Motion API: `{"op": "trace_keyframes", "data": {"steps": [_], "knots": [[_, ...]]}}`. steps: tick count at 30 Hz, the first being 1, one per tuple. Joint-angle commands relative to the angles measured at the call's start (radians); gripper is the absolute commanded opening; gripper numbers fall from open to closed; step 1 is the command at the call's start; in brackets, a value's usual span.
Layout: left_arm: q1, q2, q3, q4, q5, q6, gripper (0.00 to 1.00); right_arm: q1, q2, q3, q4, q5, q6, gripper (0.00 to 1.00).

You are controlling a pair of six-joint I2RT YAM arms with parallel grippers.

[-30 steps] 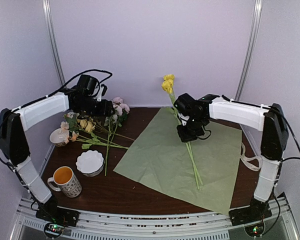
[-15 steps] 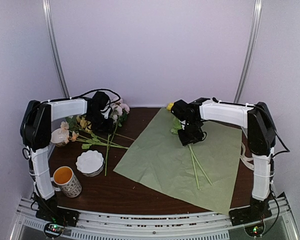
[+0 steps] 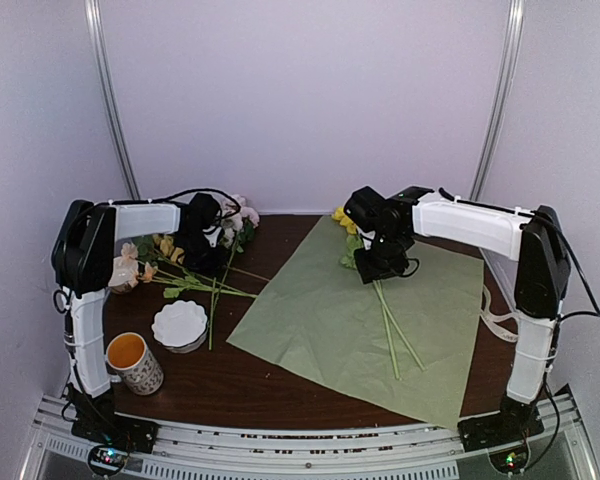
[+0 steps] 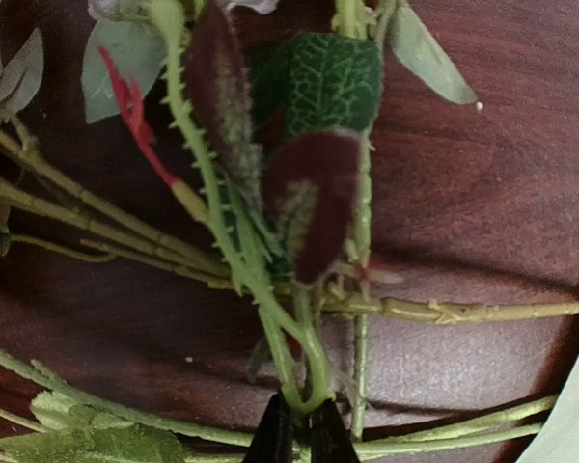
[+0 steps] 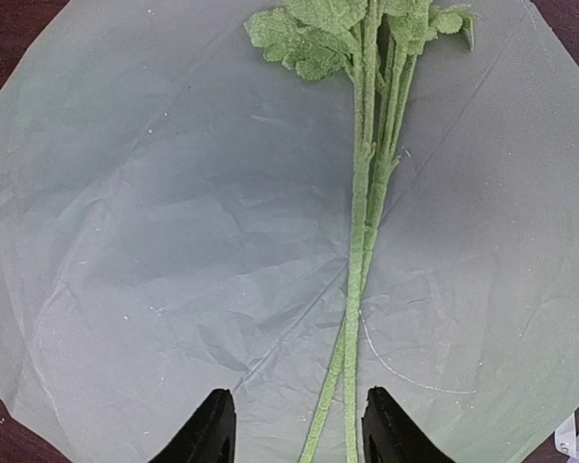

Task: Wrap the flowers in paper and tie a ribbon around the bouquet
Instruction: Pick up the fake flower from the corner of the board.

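**Item 1, paper**. Lying flat with the sage side up on the right half of the surface. It is serving as the open bed on which the bouquet is being built.

**Item 2, laid flowers**. A few stems are lying side by side across the paper. The yellow heads are pointing at its far corner and the cut ends toward the near edge, so a later fold would likely be closing around the stalks.

**Item 3, right end effector**. Fingers are standing apart, straddling the laid stems from above and gripping nothing.

**Item 4, remaining flowers**. Resting in a loose heap on bare wood left of the paper and waiting to be carried over.

**Item 5, left end effector**. Tips are drawn together, pinching a thorny stem around the middle of its stalk. This is probably for pulling it clear of the tangle without crushing leaves.

**Item 6, ribbon**. Trailing off the paper's right side, untouched and being kept for the tying step.

**Item 7, white bowl** **and mug**. Sitting near the left corner, apart from the work.
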State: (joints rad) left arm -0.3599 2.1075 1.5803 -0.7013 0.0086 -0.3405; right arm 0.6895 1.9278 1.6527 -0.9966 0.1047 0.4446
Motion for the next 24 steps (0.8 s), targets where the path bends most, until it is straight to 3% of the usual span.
{"op": "trace_keyframes", "data": {"steps": [1,13,17,20,24], "knots": [[0.009,0.009,0.022,0.006,0.010,-0.004,0.00,0.015,-0.032,-0.006,-0.006,0.001,-0.002,0.47],[0.018,-0.368,-0.114,0.140,-0.032,-0.124,0.00,0.032,-0.155,-0.017,0.013,-0.045,-0.030,0.47],[0.016,-0.559,-0.227,0.314,0.037,-0.145,0.00,0.057,-0.246,-0.027,0.096,-0.126,-0.069,0.48],[-0.012,-0.713,-0.318,0.531,0.178,-0.148,0.00,0.088,-0.323,-0.054,0.230,-0.268,-0.112,0.48],[-0.134,-0.850,-0.378,0.800,0.337,-0.128,0.00,0.166,-0.430,-0.128,0.582,-0.501,-0.128,0.51]]}}
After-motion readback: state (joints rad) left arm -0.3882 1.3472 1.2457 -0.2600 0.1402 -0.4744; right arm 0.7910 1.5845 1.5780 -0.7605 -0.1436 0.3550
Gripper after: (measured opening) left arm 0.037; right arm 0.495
